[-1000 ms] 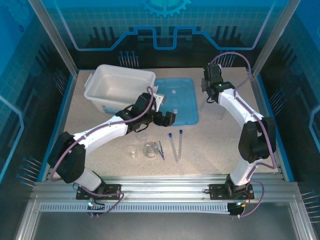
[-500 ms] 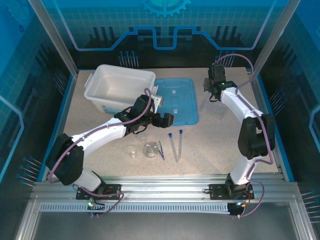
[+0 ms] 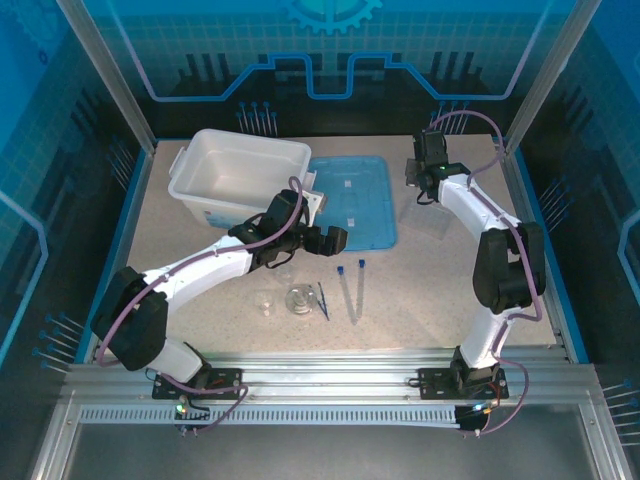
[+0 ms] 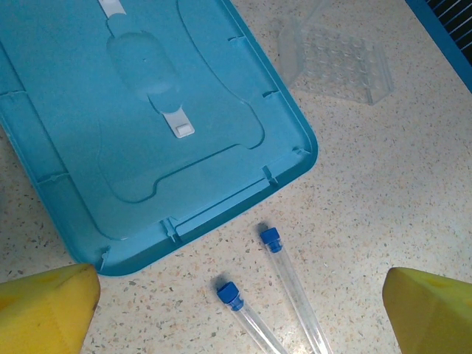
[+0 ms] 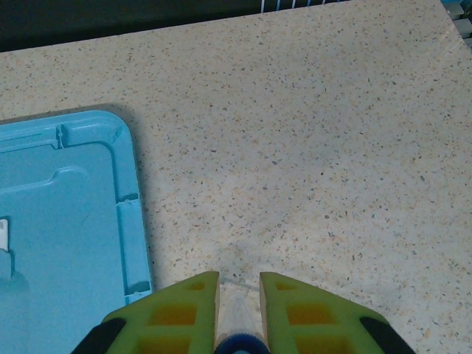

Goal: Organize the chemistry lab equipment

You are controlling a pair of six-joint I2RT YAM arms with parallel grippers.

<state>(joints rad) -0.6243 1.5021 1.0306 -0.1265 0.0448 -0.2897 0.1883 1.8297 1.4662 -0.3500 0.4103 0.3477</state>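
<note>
My right gripper [image 5: 238,306] is shut on a slim clear tube [image 5: 237,313] with a blue cap, held above the bare table just right of the light-blue lid [image 5: 66,221]. From above, this gripper [image 3: 419,180] hangs at the back right. My left gripper [image 4: 240,280] is open and hovers over two more blue-capped tubes [image 4: 284,269] [image 4: 247,313] lying side by side near the lid's corner. In the top view the tubes [image 3: 352,288], dark-blue tweezers [image 3: 322,300], a conical flask [image 3: 299,300] and a small beaker [image 3: 264,302] lie in front of the left gripper [image 3: 328,240].
A white bin [image 3: 240,172] stands at the back left with the lid [image 3: 352,200] flat beside it. A clear plastic rack [image 4: 343,63] sits on the table right of the lid, seen from above [image 3: 430,222] under the right arm.
The right gripper has come down slightly with the tube. The left gripper has edged a little nearer and left, still open.
</note>
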